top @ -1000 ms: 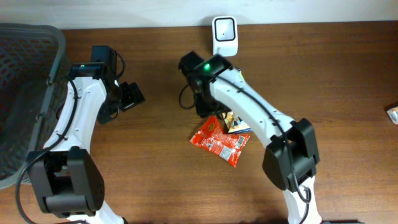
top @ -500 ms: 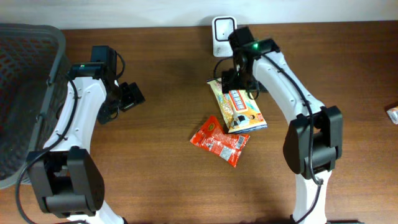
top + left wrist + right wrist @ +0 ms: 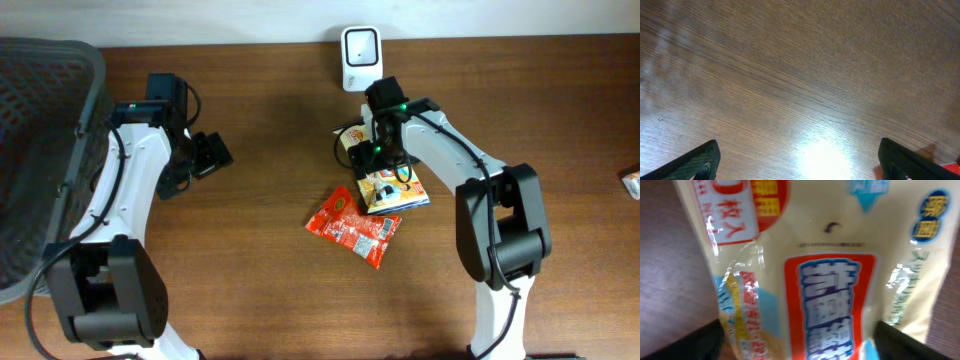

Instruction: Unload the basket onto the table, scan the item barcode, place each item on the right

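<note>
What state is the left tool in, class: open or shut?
Open. In the left wrist view the left tool shows its fingertips far apart, with only table wood between them.

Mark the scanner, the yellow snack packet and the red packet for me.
scanner (image 3: 360, 48): overhead view, on the middle of its white head.
yellow snack packet (image 3: 830, 305): right wrist view, on its red label panel.
red packet (image 3: 352, 229): overhead view, on the middle of the wrapper.

Two packets (image 3: 398, 192) (image 3: 350, 228), one scanner (image 3: 360, 50), one basket (image 3: 30, 120)
</note>
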Motion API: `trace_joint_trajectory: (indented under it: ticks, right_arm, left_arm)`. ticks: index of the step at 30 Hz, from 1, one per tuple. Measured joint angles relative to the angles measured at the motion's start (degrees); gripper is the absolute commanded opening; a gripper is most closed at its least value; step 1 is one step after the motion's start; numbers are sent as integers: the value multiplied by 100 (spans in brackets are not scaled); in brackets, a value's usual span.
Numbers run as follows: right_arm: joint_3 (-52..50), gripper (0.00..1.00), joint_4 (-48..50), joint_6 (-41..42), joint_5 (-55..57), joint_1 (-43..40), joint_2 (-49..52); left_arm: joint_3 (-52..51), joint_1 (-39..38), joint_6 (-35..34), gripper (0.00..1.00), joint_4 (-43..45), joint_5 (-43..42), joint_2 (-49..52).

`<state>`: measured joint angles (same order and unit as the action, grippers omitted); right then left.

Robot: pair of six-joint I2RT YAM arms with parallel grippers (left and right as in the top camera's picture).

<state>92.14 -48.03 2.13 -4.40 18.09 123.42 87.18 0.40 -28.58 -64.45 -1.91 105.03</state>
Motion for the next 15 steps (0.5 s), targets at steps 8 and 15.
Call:
trace_joint_trajectory:
  ticks: [8,15]
  right_arm:
    - [-136,19,98,-24,280,-7,-55]
    - [664,4,-1137,114,-326,-4,-35]
  left_arm:
    - [0,0,0,99,-2,0,0]
    - [0,0,0,99,-2,0,0]
